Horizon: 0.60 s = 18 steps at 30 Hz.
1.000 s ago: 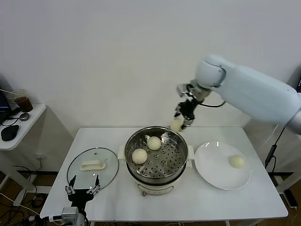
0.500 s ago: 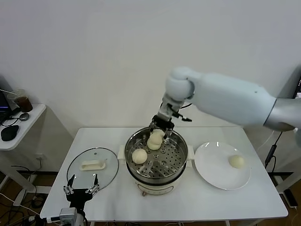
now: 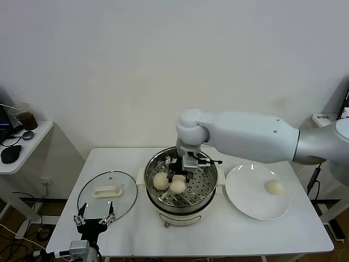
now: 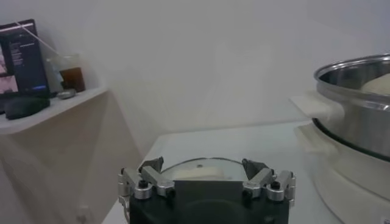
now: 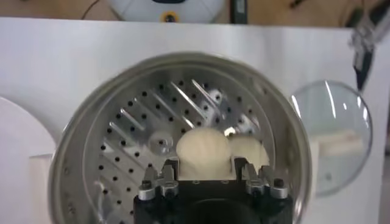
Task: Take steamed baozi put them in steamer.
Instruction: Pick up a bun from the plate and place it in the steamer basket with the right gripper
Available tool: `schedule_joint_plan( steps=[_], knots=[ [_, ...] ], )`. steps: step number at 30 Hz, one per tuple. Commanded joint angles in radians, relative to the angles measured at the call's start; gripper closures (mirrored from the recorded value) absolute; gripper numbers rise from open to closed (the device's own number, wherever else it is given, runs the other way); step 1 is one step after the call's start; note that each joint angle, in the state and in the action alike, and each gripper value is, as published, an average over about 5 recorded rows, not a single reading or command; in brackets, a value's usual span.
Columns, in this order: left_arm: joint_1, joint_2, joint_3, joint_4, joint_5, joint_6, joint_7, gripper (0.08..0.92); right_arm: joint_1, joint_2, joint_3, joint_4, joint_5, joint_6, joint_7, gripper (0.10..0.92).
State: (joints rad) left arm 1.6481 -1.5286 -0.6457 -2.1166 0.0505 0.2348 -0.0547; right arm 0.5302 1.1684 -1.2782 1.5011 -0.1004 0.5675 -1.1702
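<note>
A steamed baozi (image 5: 203,151) sits gripped in the right gripper (image 5: 206,176) inside the steamer (image 5: 91,128); no writing is legible.

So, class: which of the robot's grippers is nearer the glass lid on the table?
Left. The left gripper hovers at the glass lid's near edge, while the right gripper is inside the steamer, holding a bun.
</note>
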Motion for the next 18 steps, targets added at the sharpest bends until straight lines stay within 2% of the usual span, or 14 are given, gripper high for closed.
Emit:
schedule_joint_plan(
  steps=[1,14,18],
  knots=[
    [-0.001,0.001,0.001,0.002,0.0,0.0,0.0,0.177,-0.015,0.013,-0.034,0.032,-0.026,0.06,0.016,0.491],
    [-0.006,0.001,0.006,0.008,-0.001,0.0,0.001,0.177,0.0,0.024,-0.059,0.022,0.0,0.037,0.015,0.489],
    [-0.005,0.002,0.006,0.007,-0.002,0.0,0.001,0.177,0.013,0.019,-0.067,0.023,0.021,0.028,0.016,0.426]
  ],
)
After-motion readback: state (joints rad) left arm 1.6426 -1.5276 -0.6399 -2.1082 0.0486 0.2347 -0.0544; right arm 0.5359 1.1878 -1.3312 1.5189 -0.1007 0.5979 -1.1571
